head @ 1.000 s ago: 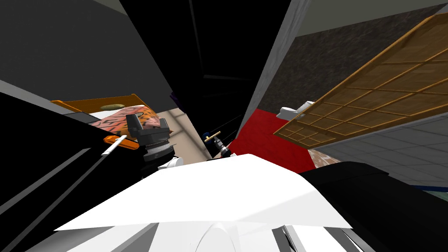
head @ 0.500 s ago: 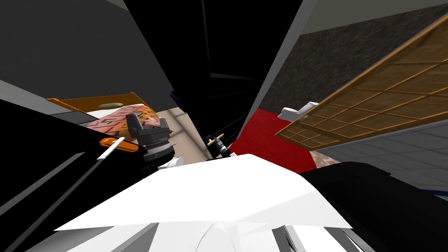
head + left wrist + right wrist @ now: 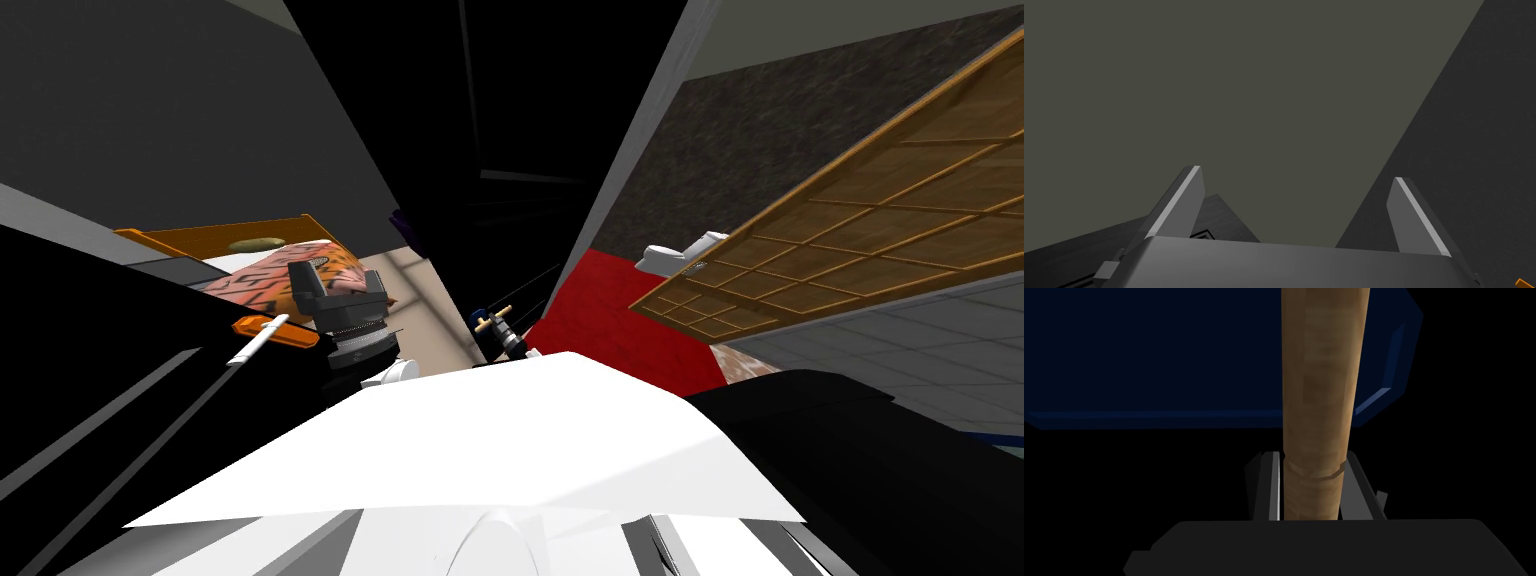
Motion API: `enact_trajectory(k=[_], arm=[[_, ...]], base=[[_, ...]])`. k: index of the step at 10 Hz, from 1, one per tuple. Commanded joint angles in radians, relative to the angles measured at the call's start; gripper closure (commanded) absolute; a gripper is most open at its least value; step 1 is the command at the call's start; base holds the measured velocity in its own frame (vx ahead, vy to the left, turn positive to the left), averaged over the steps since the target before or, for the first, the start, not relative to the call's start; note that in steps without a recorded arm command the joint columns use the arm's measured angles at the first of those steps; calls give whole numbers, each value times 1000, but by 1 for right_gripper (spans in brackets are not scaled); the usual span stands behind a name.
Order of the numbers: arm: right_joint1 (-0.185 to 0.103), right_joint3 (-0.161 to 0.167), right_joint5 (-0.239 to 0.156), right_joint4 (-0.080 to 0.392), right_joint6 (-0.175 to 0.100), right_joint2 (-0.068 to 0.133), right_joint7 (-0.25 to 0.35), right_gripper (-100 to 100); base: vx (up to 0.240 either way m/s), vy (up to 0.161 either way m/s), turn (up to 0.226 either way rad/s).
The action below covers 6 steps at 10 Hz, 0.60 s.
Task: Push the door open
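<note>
So, right end effector (image 3: 1311, 458): clamped on the wooden door handle (image 3: 1321, 378), probably so the push gets solid purchase.
Handle axis: long, running crosswise to the fingers, across the dark blue plate (image 3: 1174, 363).
Handle spot: straight ahead, at the foot of the black area (image 3: 500, 120).
Left end effector (image 3: 1296, 175): fingers apart, holding nothing.

Handle bar (image 3: 1319, 378) lies within right tool (image 3: 1311, 455), before backplate (image 3: 1174, 363)

Two grippers (left gripper (image 3: 1295, 173), right gripper (image 3: 1311, 454)), one tan handle (image 3: 1321, 378), one lattice door (image 3: 870, 220), one red rug (image 3: 610, 320).
</note>
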<state>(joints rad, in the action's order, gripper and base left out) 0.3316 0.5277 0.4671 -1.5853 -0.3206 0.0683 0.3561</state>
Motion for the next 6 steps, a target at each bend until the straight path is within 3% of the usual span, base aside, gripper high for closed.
enact_trajectory(k=[1,6], arm=[[-4,-17,-6,-1,4,6,-3,100],[-25,-73,-26,16,13,6,-20,100]], base=[[93,147,-70],[126,152,-69]])
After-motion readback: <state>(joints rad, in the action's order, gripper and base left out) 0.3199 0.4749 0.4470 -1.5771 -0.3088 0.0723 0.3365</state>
